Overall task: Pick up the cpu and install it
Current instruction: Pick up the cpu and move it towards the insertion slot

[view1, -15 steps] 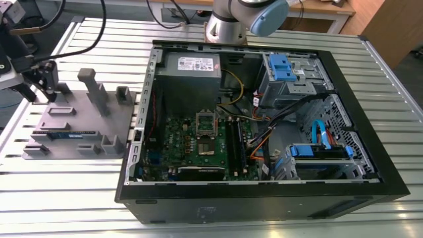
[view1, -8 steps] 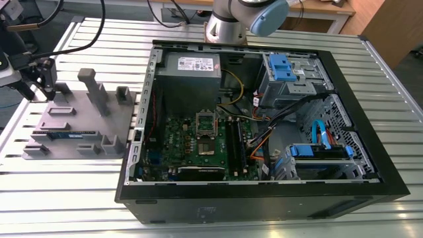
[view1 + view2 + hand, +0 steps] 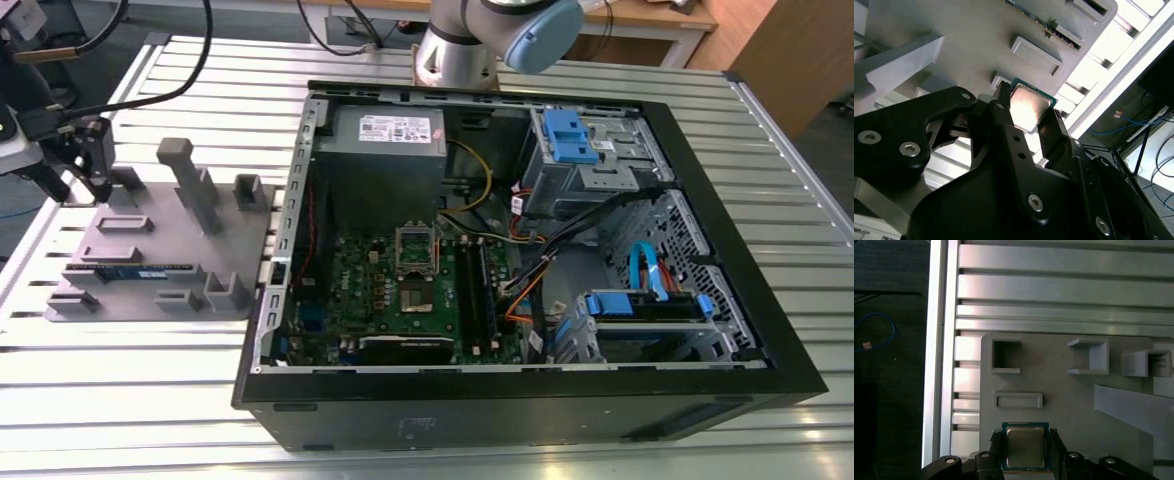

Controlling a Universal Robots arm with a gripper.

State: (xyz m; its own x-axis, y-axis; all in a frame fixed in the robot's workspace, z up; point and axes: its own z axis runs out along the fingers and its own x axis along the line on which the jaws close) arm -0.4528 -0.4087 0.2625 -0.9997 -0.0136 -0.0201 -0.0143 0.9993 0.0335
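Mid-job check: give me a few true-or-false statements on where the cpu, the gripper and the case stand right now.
1. The computer case lies open, with its motherboard exposed. True.
2. The cpu is already inside the case. False: it is at the gripper, over the grey tray.
3. The gripper's fingers close on the cpu from both sides. True.
4. The gripper holds the memory stick. False: the stick lies on the tray.

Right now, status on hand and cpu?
Hand shut on the cpu. Held over the grey fixture plate. Open computer case off to the exterior view's right.
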